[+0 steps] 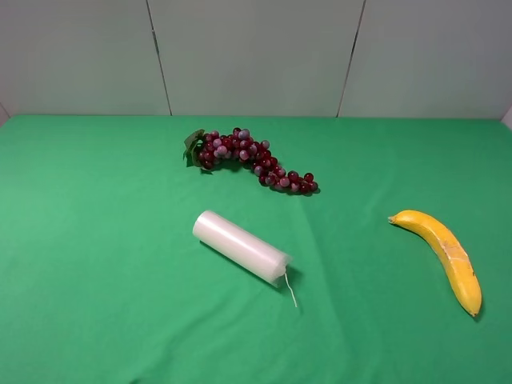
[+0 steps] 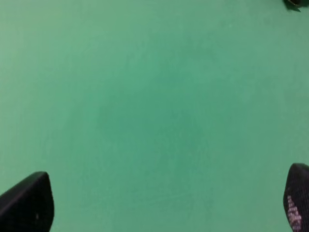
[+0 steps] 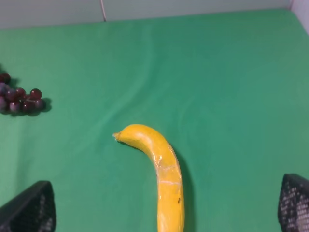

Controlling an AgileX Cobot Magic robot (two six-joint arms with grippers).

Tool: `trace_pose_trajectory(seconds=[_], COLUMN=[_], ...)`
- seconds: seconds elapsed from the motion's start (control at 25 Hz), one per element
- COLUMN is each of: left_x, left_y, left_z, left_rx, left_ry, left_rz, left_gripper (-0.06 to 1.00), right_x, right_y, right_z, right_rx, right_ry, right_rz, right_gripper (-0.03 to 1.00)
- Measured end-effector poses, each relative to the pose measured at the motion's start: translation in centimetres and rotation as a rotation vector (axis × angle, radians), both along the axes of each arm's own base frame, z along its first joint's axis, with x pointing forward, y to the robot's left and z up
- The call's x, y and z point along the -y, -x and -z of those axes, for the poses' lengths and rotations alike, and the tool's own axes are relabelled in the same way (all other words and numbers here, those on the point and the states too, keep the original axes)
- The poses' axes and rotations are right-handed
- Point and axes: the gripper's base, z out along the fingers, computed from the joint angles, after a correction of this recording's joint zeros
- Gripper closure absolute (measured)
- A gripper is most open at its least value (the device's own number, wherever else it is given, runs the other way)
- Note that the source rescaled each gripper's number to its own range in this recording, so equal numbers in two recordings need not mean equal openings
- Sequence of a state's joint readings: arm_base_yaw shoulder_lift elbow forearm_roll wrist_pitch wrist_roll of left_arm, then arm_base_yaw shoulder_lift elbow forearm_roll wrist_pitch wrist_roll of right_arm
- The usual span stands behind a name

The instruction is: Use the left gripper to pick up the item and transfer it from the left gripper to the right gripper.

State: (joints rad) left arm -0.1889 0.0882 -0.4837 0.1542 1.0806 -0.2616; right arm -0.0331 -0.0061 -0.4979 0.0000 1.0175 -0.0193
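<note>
The yellow banana (image 1: 445,254) lies on the green table at the right, its stem end pointing left. It also shows in the right wrist view (image 3: 161,176), lying between and beyond the two black fingertips (image 3: 29,209) of my right gripper (image 3: 164,208), which is open and empty. In the left wrist view my left gripper (image 2: 169,203) is open and empty over bare green cloth, its fingertips (image 2: 26,205) at the frame's corners. Neither arm shows in the high view.
A white plastic-wrapped roll (image 1: 240,246) lies near the table's middle with a thin string at its end. A dark red grape bunch (image 1: 252,158) lies behind it; its end shows in the right wrist view (image 3: 19,99). A grey wall (image 1: 256,56) backs the table.
</note>
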Motion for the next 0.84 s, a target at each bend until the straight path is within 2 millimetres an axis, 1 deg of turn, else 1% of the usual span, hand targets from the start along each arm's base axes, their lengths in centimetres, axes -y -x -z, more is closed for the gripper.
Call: trace_pose_trajectory(seconds=[0.84], left_x=[0.0], left_y=[0.0], left_z=[0.0], left_rx=[0.0], left_ry=[0.0], left_rz=[0.0], left_gripper=[0.02], right_x=[0.0], right_y=[-0.02], right_z=[0.0], right_rx=[0.002], right_ry=[-0.002], right_rz=[0.001], right_gripper=[-0.03])
